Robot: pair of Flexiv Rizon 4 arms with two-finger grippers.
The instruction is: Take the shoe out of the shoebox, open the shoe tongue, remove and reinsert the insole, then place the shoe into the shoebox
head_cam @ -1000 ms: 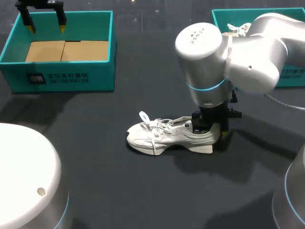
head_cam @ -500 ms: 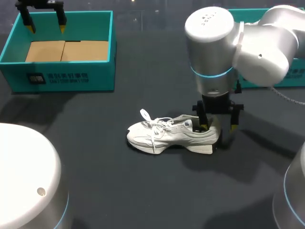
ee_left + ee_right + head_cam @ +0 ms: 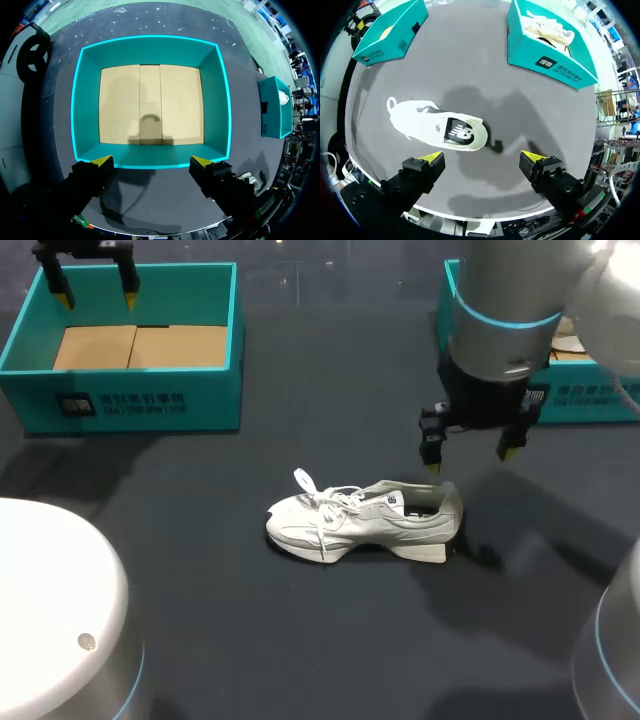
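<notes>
Right fingers (image 3: 432, 445) higher, off white shoe (image 3: 360, 520)

Robot lab: arm (image 3: 500, 300) over black table (image 3: 300, 390)

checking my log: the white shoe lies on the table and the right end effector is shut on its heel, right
Not quite: the right end effector is open, above the heel and touching nothing, as the head view shows. The white shoe does lie on the table.
</notes>
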